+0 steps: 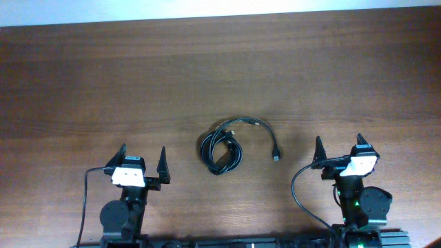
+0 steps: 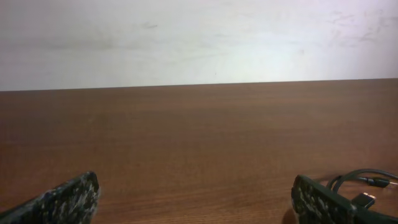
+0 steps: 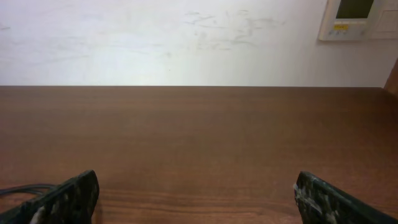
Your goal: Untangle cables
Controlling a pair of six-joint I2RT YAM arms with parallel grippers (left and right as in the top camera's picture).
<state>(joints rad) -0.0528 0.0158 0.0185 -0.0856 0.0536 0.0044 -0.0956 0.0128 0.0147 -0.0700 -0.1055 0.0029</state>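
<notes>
Cables lie in a tangled coil mid-table, one plug end trailing right. Left gripper and right gripper both spread wide, holding nothing, flanking the coil, not touching it.

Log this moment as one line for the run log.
task: not yet begun | cables: one tangled bundle on table, untouched | left gripper: open, empty | right gripper: open, empty

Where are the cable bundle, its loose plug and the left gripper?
cable bundle [image 1: 222,146], overhead view, on the coiled loops
loose plug [image 1: 276,158], overhead view, on its tip
left gripper [image 1: 143,153], overhead view, midway between its fingers
</notes>
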